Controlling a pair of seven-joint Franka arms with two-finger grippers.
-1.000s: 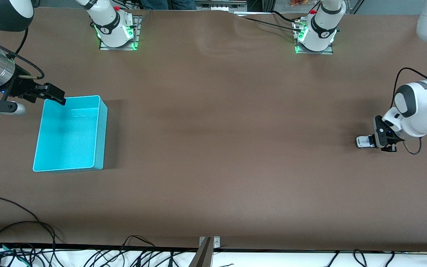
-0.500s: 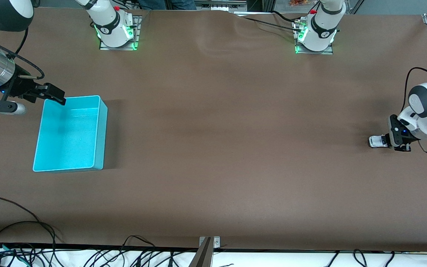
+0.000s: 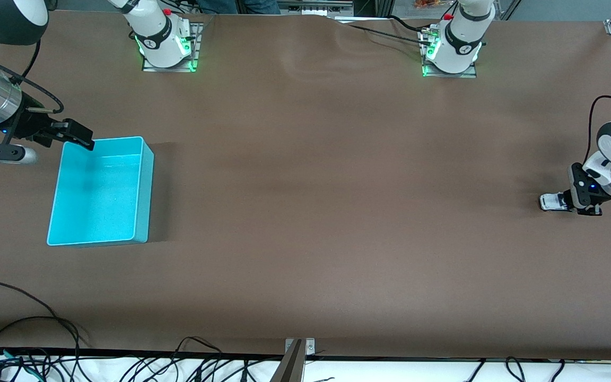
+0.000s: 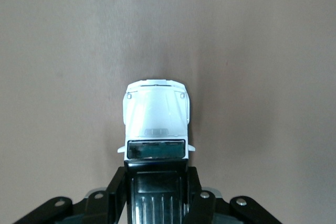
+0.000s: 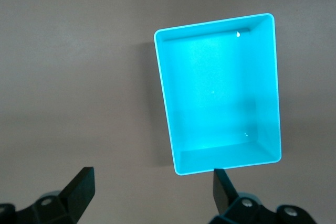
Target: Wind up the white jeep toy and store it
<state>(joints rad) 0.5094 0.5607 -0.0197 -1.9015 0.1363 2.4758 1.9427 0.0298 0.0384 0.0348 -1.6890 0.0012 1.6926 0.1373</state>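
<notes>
Left claw point(image 3: 564, 202): low at the tabletop, at the left arm's end, pinching the jeep by its black-roofed rear half; one finger point(image 4: 119, 184) sits against each side of the roof.
Jeep point(image 3: 551, 201): tiny white toy in the left claw's grip, white hood sticking out past the fingertips toward the bin's end of the tabletop; in the left wrist view point(image 4: 156, 121) hood and windshield show, the black roof of the rear is visible between the fingers. Whether the wheels touch the tabletop cannot be told.
Right claw point(image 3: 75, 135): spread wide, nothing between its fingers, hanging over the bin's rim at the corner nearest the right arm's end of the tabletop; this arm waits. In the right wrist view point(image 5: 152, 187) both fingertips frame the tabletop just beside the bin.
Bin point(image 3: 143, 180): cyan, rectangular, open-topped, at the right arm's end, well apart from the jeep.
Bin contents point(image 5: 220, 93): nothing inside, only the bare cyan floor with a few light glints.
Tabletop point(image 3: 326, 185): brown cover.
</notes>
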